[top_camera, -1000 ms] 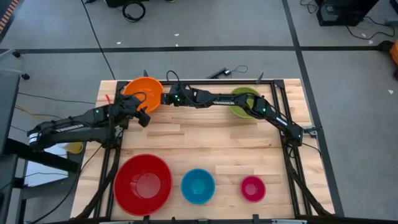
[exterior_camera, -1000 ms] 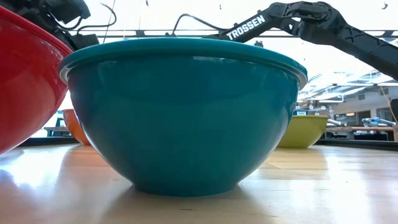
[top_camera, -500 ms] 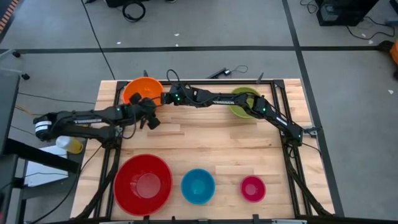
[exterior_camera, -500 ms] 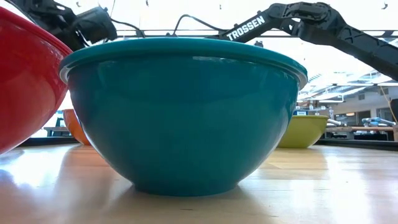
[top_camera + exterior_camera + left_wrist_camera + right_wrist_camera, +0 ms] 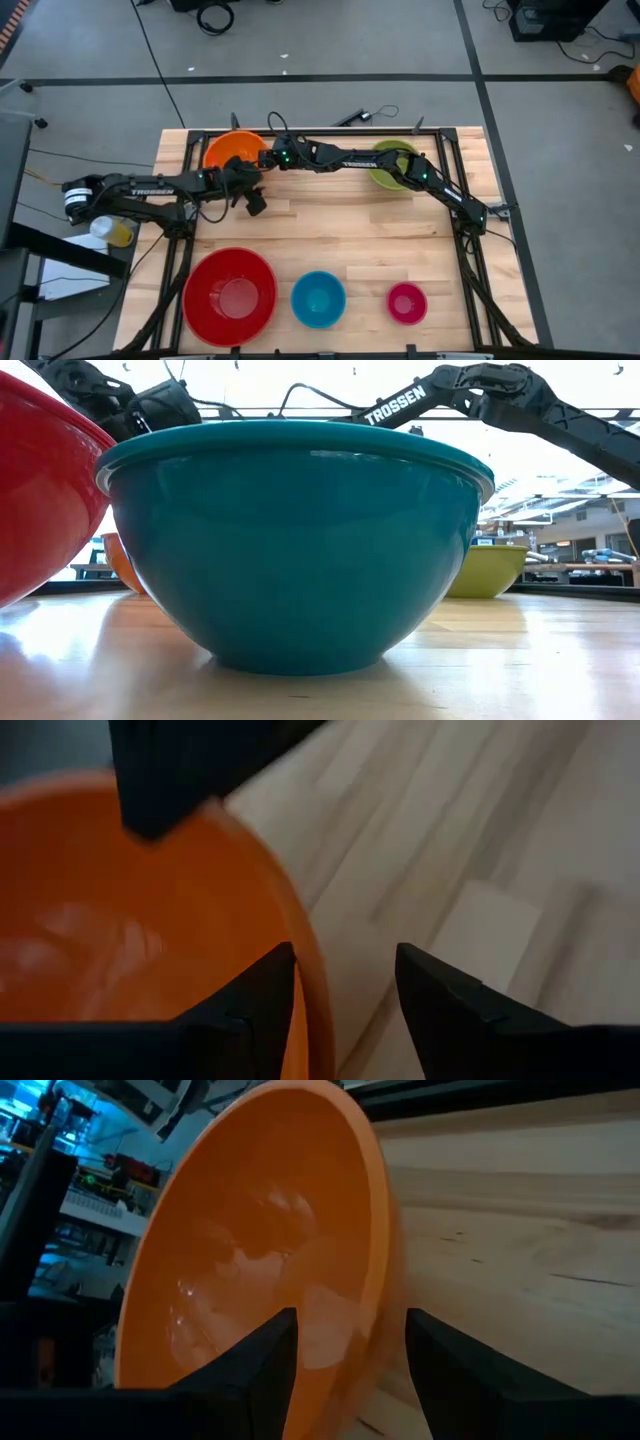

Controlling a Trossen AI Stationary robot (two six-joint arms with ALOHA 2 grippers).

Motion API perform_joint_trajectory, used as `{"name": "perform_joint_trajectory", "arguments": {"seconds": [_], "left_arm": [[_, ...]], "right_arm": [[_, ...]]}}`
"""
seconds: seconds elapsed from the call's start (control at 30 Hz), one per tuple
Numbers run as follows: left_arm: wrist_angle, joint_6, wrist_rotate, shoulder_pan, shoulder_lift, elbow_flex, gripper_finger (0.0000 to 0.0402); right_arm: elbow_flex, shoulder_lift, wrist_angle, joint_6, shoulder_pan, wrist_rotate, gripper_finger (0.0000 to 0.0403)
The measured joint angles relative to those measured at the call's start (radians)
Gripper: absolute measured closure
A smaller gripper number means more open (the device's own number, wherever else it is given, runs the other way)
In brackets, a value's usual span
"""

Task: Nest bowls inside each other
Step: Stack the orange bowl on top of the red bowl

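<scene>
The orange bowl point(image 5: 232, 152) stands on its base at the table's far left. Both grippers are at its right rim. My left gripper point(image 5: 345, 1005) is open, one finger point(image 5: 262, 1010) inside the bowl point(image 5: 130, 940) and one outside. My right gripper point(image 5: 350, 1365) is open too and straddles the same rim point(image 5: 385, 1270) from the right. The red bowl point(image 5: 230, 293), blue bowl point(image 5: 318, 298) and pink bowl point(image 5: 406, 302) stand in a row along the near edge. The green bowl point(image 5: 390, 166) is at the far right, under my right arm. My left gripper has the orange bowl's rim point(image 5: 312, 982) between its open fingers, slanting down from the near left. The inner finger lies close to the wall; whether it touches, I cannot tell. My right gripper's outer finger point(image 5: 445, 1370) stands close to the bowl's outer wall; whether it touches, I cannot tell.
Bare wood point(image 5: 350, 230) lies across the table's middle, between the far bowls and the near row. In the low view the blue bowl point(image 5: 295, 540) fills the foreground, with the red bowl point(image 5: 40, 500) beside it. A dark frame point(image 5: 455, 160) runs around the table.
My left gripper has moved toward the table's right edge and down, rolling as it went, and has come to the orange bowl's right rim beside my right gripper. It has stayed open.
</scene>
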Motion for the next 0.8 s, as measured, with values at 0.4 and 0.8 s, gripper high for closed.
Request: {"name": "perform_joint_trajectory", "arguments": {"seconds": [0.4,0.8], "left_arm": [[-0.023,-0.065,0.001,-0.071,-0.091,0.097,0.0226],[-0.313,-0.106,-0.01,-0.086,-0.179,0.554,0.0226]], "right_arm": [[0.0,-0.002,-0.151,-0.067,-0.009,-0.032,0.0264],[-0.004,-0.064,-0.128,-0.215,-0.014,-0.189,0.038]]}}
